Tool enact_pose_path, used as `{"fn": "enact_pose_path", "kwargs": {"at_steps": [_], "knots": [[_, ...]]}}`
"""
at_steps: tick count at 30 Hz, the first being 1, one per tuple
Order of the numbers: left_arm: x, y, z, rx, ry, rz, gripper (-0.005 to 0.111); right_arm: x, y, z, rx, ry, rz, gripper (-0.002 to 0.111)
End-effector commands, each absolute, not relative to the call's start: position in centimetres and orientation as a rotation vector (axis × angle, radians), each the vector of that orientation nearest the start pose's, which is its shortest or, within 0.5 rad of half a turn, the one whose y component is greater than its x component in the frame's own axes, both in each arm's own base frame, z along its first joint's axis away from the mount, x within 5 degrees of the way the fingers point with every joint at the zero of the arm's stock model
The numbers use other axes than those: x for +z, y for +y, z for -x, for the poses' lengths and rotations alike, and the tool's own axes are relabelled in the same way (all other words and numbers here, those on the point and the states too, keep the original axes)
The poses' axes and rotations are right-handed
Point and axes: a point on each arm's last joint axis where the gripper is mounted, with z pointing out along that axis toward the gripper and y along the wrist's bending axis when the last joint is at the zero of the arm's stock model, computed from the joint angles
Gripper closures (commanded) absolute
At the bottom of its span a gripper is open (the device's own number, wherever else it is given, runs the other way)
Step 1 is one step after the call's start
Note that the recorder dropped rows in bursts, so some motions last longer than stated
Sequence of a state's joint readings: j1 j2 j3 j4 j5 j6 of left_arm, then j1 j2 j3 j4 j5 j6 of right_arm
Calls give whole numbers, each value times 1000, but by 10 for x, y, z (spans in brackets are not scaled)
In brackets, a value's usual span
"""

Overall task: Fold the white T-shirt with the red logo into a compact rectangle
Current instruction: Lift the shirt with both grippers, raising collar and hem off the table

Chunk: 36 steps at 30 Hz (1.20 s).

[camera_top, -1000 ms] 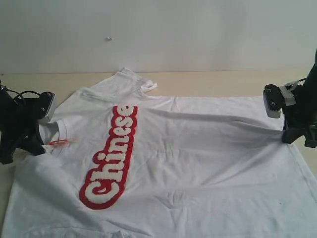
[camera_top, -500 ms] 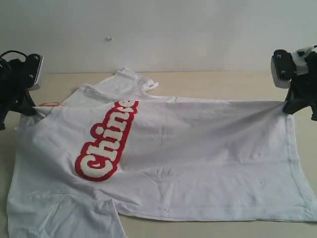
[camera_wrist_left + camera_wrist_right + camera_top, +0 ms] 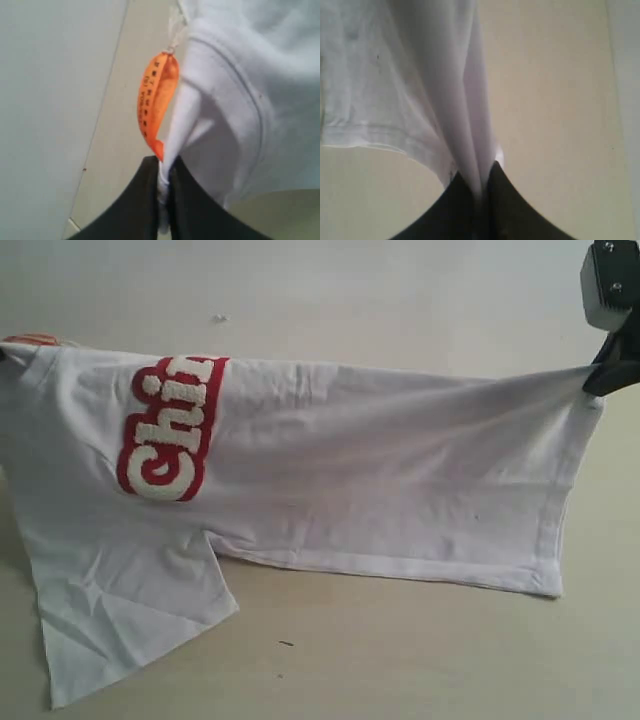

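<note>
The white T-shirt (image 3: 340,460) hangs in the air, stretched between both grippers, doubled over along its top edge. The red logo (image 3: 165,430) shows only its first letters; the rest runs over the fold and is hidden. One sleeve (image 3: 110,620) droops to the table at the lower left. My right gripper (image 3: 600,375) at the upper right is shut on the hem end (image 3: 470,150). My left gripper (image 3: 165,167) is shut on the neck fabric beside the orange tag (image 3: 156,97); in the exterior view it is off the left edge.
The beige table (image 3: 400,660) lies below the hanging shirt, and a pale wall (image 3: 350,290) stands behind. A small dark speck (image 3: 286,644) sits on the table near the front.
Both grippers have risen and carried the shirt up off the table. It now hangs folded over, with only the sleeve touching down; the logo has swung over the top edge.
</note>
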State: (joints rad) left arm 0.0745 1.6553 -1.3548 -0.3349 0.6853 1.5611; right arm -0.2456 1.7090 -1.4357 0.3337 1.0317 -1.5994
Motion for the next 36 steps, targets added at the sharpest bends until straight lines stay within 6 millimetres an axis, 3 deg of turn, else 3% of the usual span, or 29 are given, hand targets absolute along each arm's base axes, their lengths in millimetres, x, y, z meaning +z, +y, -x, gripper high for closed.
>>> {"fn": "enact_pose_path", "kwargs": {"at_steps": [1, 11, 17, 20, 29, 36], "knots": [[330, 13, -358, 421, 1976, -1319, 107, 324, -52, -338, -78, 2120, 1519, 108], [385, 8, -316, 467, 1879, -1222, 107, 383, -36, -301, -60, 2054, 1418, 108], [410, 13, -299, 422, 1940, -861, 107, 411, -30, -283, -87, 2038, 1272, 108], [424, 12, -284, 437, 1904, -845, 107, 425, -20, -275, -30, 1955, 1219, 108], [464, 21, -234, 547, 1850, -572, 107, 450, -11, -253, -12, 1905, 1070, 108], [459, 24, -231, 472, 1916, -430, 107, 449, -10, -258, 124, 1973, 905, 108]]}}
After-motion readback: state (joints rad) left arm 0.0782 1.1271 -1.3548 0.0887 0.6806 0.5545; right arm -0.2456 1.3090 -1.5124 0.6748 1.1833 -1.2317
